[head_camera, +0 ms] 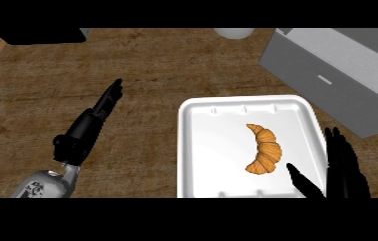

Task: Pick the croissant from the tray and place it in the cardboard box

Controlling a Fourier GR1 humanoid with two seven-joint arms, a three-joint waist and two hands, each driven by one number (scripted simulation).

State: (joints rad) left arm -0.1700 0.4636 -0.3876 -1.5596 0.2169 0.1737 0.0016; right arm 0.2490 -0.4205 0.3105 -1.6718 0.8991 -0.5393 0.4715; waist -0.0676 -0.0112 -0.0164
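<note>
Now the croissant [263,149] lies on the white tray [203,145], untouched.
It sits right of the tray's middle, lower centre-right of the frame. The right hand [341,170] at the lower right has straight fingers over the tray's right rim, thumb near the croissant, holding nothing. The left hand [92,125] rests open at the left on the wooden tabletop [148,65]. A grey box [332,70] stands at the upper right.

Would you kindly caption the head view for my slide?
Right hand open beside croissant on white tray; left hand resting.
</note>
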